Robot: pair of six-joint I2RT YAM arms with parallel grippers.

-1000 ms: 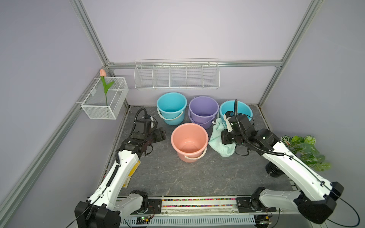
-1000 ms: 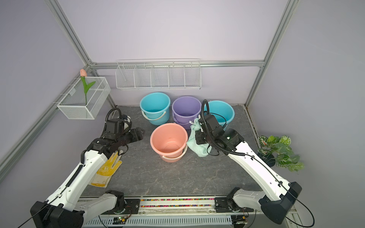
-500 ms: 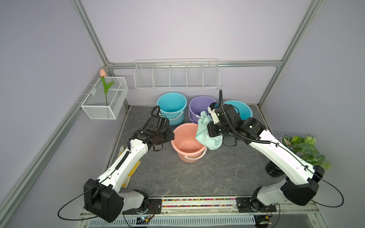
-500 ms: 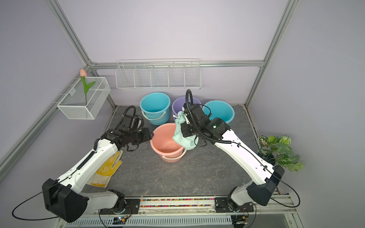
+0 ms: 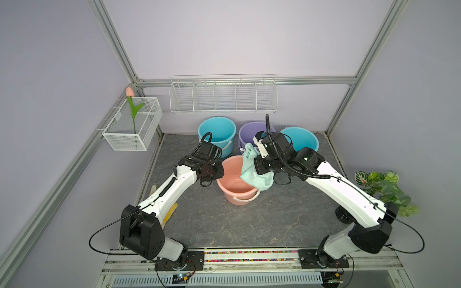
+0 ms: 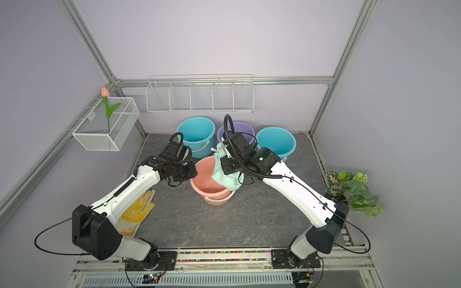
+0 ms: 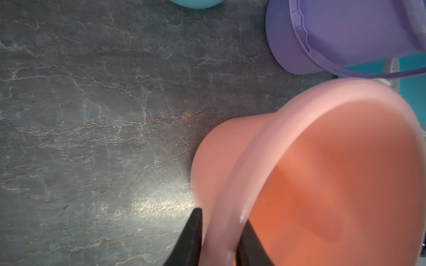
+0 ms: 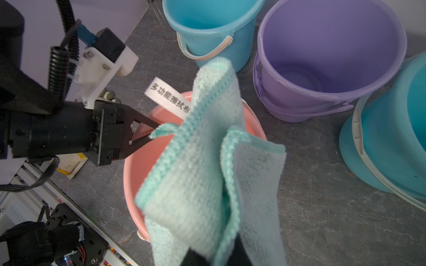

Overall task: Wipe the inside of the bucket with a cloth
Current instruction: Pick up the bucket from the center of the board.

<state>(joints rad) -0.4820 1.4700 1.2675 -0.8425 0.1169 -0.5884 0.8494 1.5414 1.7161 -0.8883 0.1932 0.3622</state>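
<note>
cloth [image 5: 254,174] hangs over the pink bucket [image 5: 240,199]

the right gripper [image 8: 214,253] has its jaws shut tight on the cloth. the cloth hangs just over the pink bucket's mouth, on the side away from the left gripper [image 7: 222,216]. that one is closing on the bucket's rim, one jaw inside and one outside. i think the cloth is light, soft and floppy, so a bunched hold near its top works best. the bucket looks light and smooth and could slide, so the rim is a good place to hold.
</note>
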